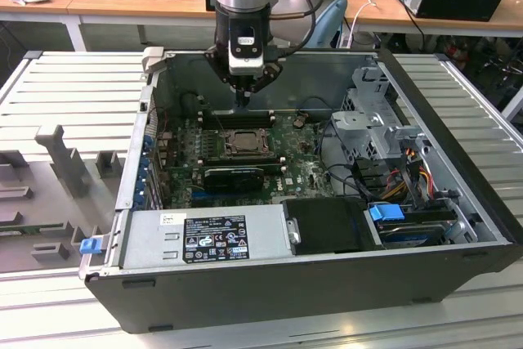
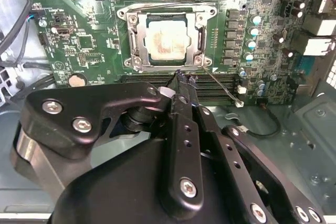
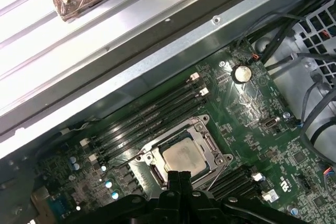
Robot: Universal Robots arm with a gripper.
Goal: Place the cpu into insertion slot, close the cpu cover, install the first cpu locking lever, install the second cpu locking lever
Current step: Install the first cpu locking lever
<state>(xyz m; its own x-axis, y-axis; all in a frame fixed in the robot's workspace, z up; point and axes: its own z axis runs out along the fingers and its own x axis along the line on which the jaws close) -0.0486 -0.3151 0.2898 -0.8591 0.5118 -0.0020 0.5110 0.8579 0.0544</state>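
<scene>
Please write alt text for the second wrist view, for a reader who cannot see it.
The cpu sits on the green motherboard with the cpu cover lying flat around it. The black gripper, shut, has its tips at one edge of the cover, beside a thin wire lever that sticks out sideways.

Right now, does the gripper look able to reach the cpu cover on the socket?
Probably yes: the gripper hangs just beside the cpu cover, with only low memory slots between them and nothing standing over the socket.
</scene>
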